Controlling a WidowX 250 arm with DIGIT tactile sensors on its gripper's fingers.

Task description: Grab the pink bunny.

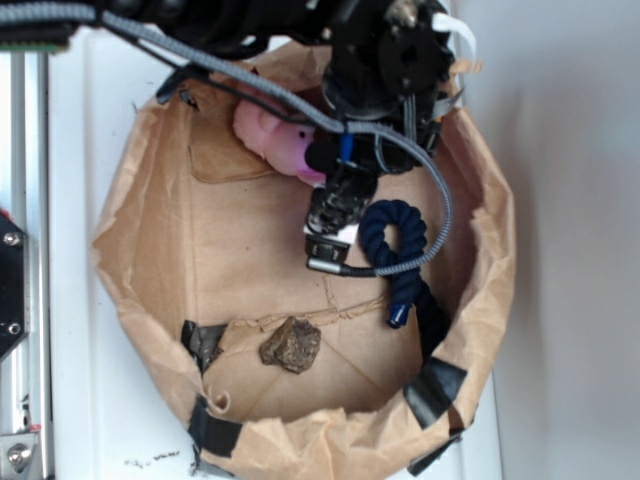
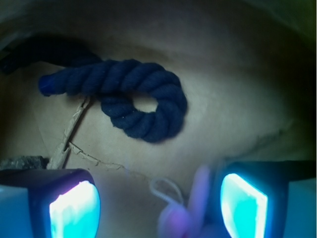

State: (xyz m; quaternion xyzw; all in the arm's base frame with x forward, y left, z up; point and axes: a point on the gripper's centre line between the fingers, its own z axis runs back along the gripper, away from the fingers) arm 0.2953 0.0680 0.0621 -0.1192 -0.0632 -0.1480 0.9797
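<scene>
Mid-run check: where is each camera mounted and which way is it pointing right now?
Exterior: above, looking straight down into the brown paper bin; shows the black arm and gripper over the pink bunny.
Wrist: on the gripper, looking past two glowing fingers at the bin floor; a blurred pink bit of the bunny sits between them.
Shared: the navy rope, the brown lump, the bunny.

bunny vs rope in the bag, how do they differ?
Colour: the bunny is pale pink, the rope dark navy. Shape: the bunny is a rounded plush lump, the rope a twisted cord looped at one end. Position: the bunny lies partly under the arm, the rope mostly in the open. Both lie inside the paper bag.
</scene>
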